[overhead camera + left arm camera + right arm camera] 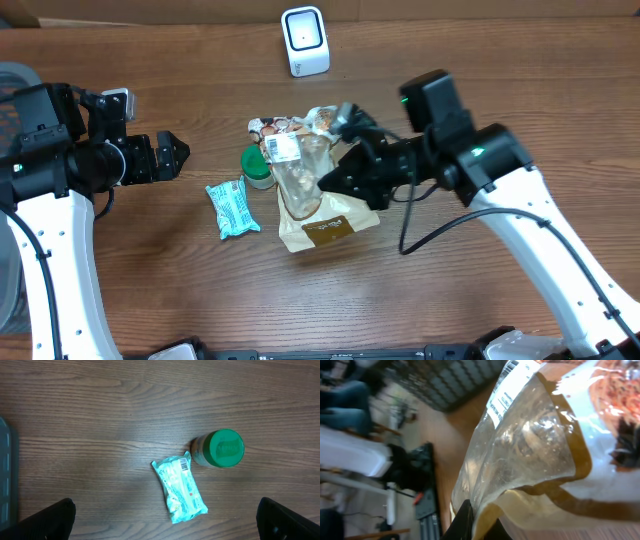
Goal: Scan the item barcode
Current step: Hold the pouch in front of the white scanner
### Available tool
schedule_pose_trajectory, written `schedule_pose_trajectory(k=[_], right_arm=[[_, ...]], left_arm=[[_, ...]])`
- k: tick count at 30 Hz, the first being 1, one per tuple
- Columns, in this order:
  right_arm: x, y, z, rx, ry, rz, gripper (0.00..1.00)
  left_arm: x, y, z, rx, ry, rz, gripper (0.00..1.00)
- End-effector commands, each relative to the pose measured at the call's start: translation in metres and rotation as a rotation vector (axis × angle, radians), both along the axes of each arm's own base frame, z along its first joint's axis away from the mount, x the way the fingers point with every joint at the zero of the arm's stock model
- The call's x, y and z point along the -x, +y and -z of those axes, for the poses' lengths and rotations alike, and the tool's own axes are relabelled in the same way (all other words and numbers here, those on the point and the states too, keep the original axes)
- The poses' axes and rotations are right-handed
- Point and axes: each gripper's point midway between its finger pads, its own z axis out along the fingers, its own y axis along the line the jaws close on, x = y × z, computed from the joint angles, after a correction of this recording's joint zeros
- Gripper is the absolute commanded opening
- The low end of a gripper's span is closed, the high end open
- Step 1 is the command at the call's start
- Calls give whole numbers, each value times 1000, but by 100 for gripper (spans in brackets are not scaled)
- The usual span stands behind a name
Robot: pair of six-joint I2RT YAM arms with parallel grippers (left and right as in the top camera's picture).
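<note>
Overhead, the right gripper (pixel 345 180) is pinching the clear-and-brown pouch (pixel 305 200) mid-table, apart from the scanner (pixel 305 40), while the left gripper (pixel 172 157) is hovering spread wide; the left wrist is looking down on a teal packet (pixel 179 491) just beside a green-lidded jar (pixel 222 448); the right wrist is showing the pouch's barcode label (pixel 512 390).

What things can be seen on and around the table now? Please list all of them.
scanner: one, white, table's far edge
bag: one, clear with brown trim and white barcode label, mid-table
jar: one, green lid, beside bag
snack packet: one, teal, near jar
container: one, grey, left edge, mostly cut off
table: one, brown wood
left gripper: one, black, open, empty
right gripper: one, black, shut on bag
</note>
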Motion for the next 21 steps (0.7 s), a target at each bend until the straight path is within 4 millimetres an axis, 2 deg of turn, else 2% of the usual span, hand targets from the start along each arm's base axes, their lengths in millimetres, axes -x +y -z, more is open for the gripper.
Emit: schedule_pose_trajectory(k=[1, 5, 11, 14, 17, 21], right_arm=[[-33, -9, 23, 190, -7, 284, 4], [-64, -22, 15, 271, -116, 468, 4], [-115, -48, -37, 345, -345, 685, 4], [-144, -57, -53, 399, -461, 767, 4], [-180, -62, -54, 477, -614, 828, 4], [-228, -60, -32, 610, -780, 861, 4]], left_arm=[[-1, -1, -3, -9, -10, 16, 100], [-1, -1, -3, -9, -10, 16, 100], [-1, -1, -3, -9, -10, 16, 100], [-1, -1, -3, -9, -11, 17, 100], [-1, -1, -3, -10, -10, 17, 100], [-1, -1, -3, -9, -10, 16, 100]])
